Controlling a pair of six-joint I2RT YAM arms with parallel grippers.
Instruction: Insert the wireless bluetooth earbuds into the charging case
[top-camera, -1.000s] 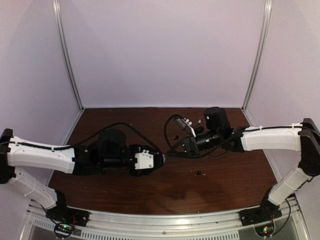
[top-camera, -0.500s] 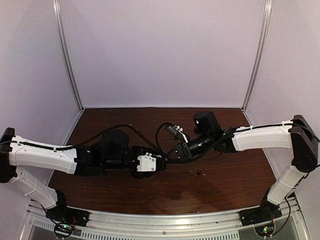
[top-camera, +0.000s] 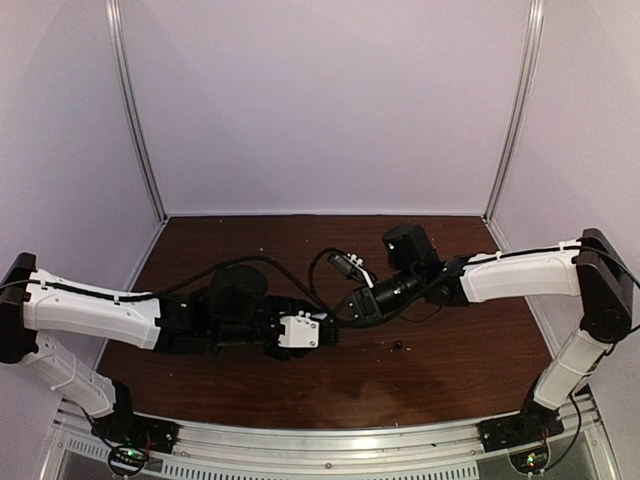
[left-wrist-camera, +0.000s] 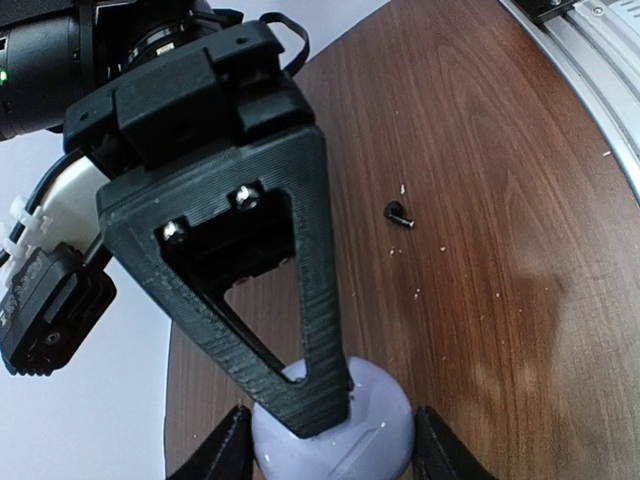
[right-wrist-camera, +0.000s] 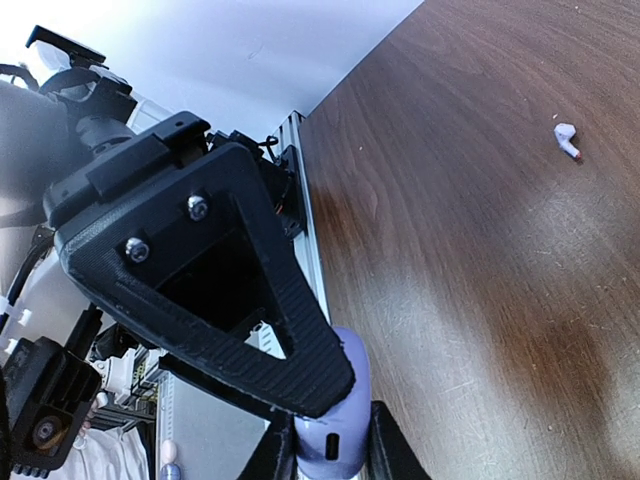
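The lilac charging case (left-wrist-camera: 385, 432) sits between my left gripper's (left-wrist-camera: 332, 445) two fingers, which are shut on its round sides well above the table. My right gripper (right-wrist-camera: 335, 455) is shut on the same case (right-wrist-camera: 352, 375), pinching its flat faces from the other side; its ribbed finger (left-wrist-camera: 300, 260) crosses the case in the left wrist view. From above, the two grippers meet at mid-table (top-camera: 335, 322) and hide the case. A black earbud (left-wrist-camera: 399, 213) lies on the wood, also a dark spot (top-camera: 399, 347) in the top view. A pale earbud (right-wrist-camera: 567, 139) lies apart.
The brown table (top-camera: 450, 380) is enclosed by white walls, with a metal rail (top-camera: 330, 440) along the near edge. Black cables (top-camera: 250, 262) loop over the table behind both wrists. Small pale crumbs (left-wrist-camera: 418, 292) dot the wood.
My right arm has edged left to meet the left gripper, and its jaws have closed on the case. The left arm has edged slightly right, still holding the case.
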